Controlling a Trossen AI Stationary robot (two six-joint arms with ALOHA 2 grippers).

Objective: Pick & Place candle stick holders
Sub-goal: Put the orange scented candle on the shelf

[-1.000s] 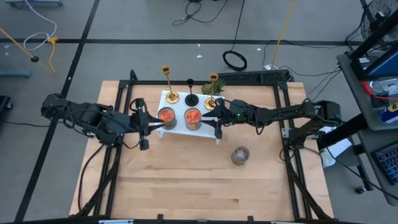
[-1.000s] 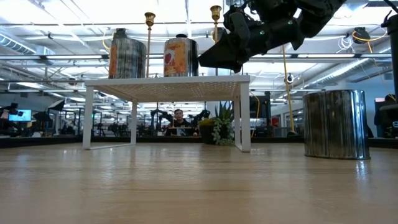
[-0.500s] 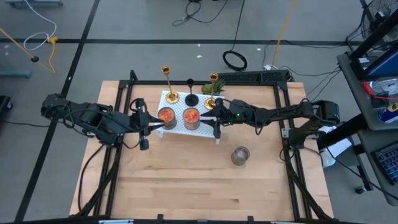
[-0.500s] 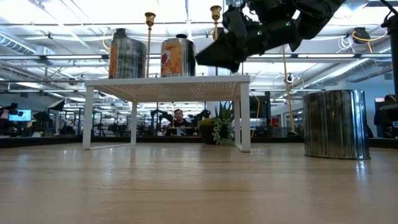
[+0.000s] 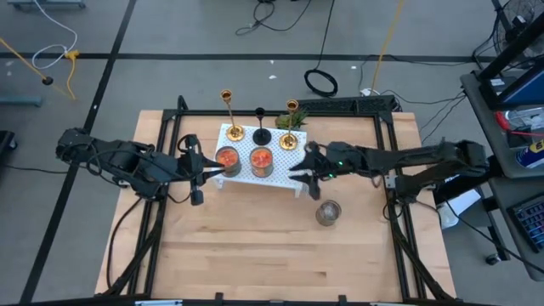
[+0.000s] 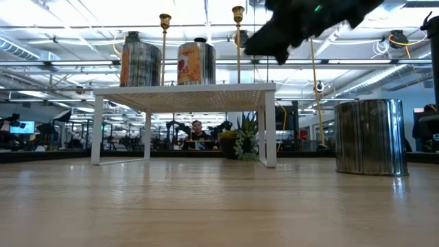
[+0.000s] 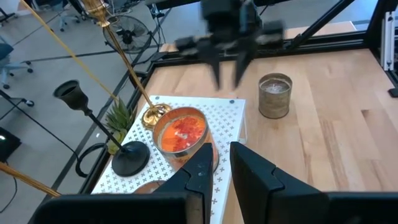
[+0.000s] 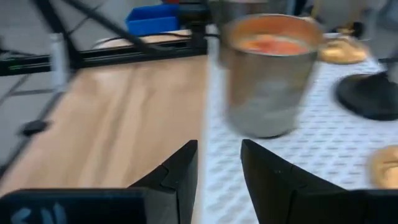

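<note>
Right gripper (image 5: 299, 177): jaws narrowly apart, empty, beside white rack (image 5: 285, 160).
Left gripper (image 5: 201, 172): jaws narrow, empty, at rack's other side.
Candle stick holders (image 5: 261, 126): upright along rack's far edge.

The right pincer (image 6: 278, 44) is smeared in the low view. The right wrist view blurs the can (image 8: 267, 74) and crops a gold base (image 8: 387, 167).
</note>
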